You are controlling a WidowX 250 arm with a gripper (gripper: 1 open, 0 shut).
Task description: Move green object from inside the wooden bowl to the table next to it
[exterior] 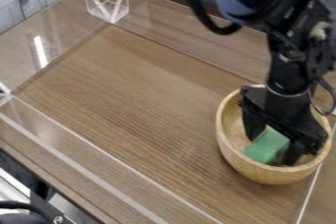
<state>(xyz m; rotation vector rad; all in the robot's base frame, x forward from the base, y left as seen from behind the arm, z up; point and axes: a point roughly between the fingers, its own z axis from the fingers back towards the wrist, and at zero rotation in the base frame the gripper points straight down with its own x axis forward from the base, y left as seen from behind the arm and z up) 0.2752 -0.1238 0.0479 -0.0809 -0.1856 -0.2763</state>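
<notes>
Gripper [278, 133] sits down inside the wooden bowl [234, 141], pointing nearly straight down, jaws spread wide. One dark finger [252, 120] is on the left of the green object [269, 147], the other on its right near the bowl's near-right wall. Can't tell from this angle whether either finger touches the block; nothing is clamped.

Green object lies in the bowl's hollow, tilted, its lower end toward the near rim, upper end hidden under the gripper body.

Bowl position: near-right corner of the table [132, 90]. Its right side is close to the right edge of the tabletop, and its near rim is well back from the front edge. Little bare surface on the right side. A clear acrylic wall [53, 154] runs along the front-left edge, and another along the far-left side, with a clear corner bracket [108, 5] at the back.

Open room: wide bare wood-grain surface to the left of the bowl and behind it, running to the far walls. No other items on it. Arm [282, 27] comes in from the upper right, above the bowl's far side.
</notes>
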